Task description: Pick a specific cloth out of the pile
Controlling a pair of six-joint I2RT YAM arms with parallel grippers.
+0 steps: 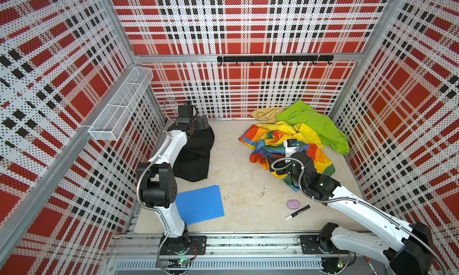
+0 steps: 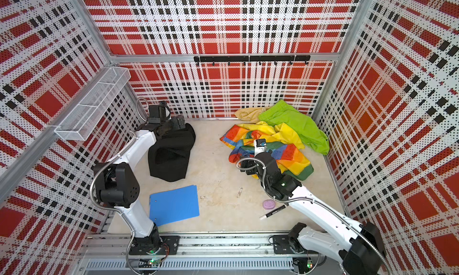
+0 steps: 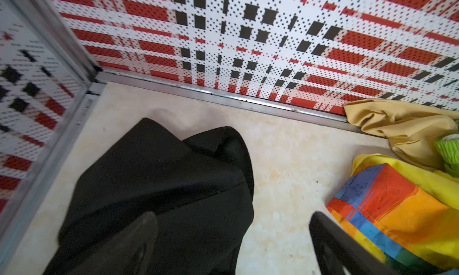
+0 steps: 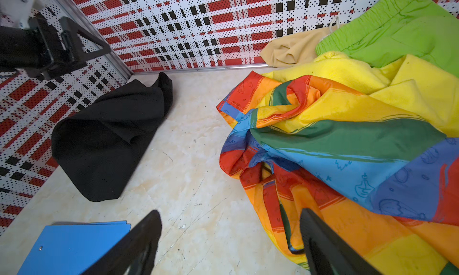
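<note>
In both top views, see the big plain black soft cloth (image 1: 195, 154) lying on the pale table (image 1: 238, 184), far left, close to the back corner. Well apart from the pile of bright cloths (image 1: 305, 134) at the far right: a rainbow-striped cloth (image 1: 263, 139), a lime green cloth (image 1: 315, 123), a tan cloth (image 1: 263, 113). See the left gripper (image 1: 198, 126) just above the far end of the black cloth, and the right gripper (image 1: 272, 165) low over the near edge of the rainbow-striped cloth. Seems to be the letting-go step, with the picking-out already done. Next, most likely: lift the left arm straight up and pull back without snagging the cloth. Lots of bare table in the middle. Tight on the left, though: side wall (image 1: 74, 100) and back wall (image 1: 236, 95) close by, white wire basket (image 1: 121, 105) up high. Nearer the front, mind the flat blue folder (image 1: 200, 204), small purple round thing (image 1: 293, 203) and black marker pen (image 1: 298, 212).

In the left wrist view, see two black fingers (image 3: 330, 239) spread wide, pinching nothing. Black cloth loose under them, folded over itself, near the metal rail (image 3: 223, 97) at the foot of the wall.

In the right wrist view, see these fingers (image 4: 141, 244) spread wide too, holding nothing: one over bare table, one over the rainbow-striped cloth. Left gripper up in the air, clear of the black cloth.
</note>
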